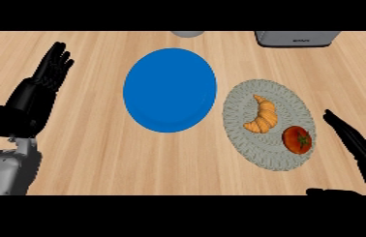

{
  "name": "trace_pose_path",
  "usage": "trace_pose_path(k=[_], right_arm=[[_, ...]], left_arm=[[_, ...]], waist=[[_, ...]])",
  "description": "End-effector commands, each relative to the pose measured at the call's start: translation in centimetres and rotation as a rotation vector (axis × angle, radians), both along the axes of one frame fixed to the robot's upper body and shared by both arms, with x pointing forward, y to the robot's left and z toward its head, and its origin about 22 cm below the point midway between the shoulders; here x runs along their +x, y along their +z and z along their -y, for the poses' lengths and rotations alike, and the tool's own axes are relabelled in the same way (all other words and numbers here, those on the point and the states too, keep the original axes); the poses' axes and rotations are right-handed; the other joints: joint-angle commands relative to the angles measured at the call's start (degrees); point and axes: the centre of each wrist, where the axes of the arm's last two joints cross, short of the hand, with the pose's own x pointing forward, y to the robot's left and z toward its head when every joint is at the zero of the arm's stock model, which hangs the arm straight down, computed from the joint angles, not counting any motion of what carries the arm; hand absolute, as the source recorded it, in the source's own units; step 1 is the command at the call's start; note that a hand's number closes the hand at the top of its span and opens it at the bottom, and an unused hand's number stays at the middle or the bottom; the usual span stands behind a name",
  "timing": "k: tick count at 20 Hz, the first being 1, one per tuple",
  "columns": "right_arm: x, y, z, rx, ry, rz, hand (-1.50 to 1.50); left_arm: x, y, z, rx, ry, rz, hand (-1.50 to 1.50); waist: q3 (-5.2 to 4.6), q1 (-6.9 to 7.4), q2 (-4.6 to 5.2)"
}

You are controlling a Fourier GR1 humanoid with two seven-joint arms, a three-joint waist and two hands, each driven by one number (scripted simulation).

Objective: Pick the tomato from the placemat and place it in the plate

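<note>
Tomato (297, 139) sits on the grey placemat (271, 91), lower right part, just beside the croissant (262, 116). Right robot hand (348, 134) is just right of it, fingers straight, not touching. Left robot hand (44, 76) rests released at the left edge. Blue plate (169, 89) lies left of the placemat.

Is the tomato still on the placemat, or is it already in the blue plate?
On the placemat. The tomato lies on the grey placemat beside the croissant; the blue plate holds nothing.
</note>
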Motion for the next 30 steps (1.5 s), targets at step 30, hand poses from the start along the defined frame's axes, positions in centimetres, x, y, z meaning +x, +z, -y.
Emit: trace_pose_path(k=[30], right_arm=[[5.5,-2.8,-3.1,-0.352,-0.190,-0.491,-1.50]], left_arm=[[-0.3,0.3,-0.6,0.000,-0.027,0.020,0.00]], waist=[[0.38,0.90,0.23]])
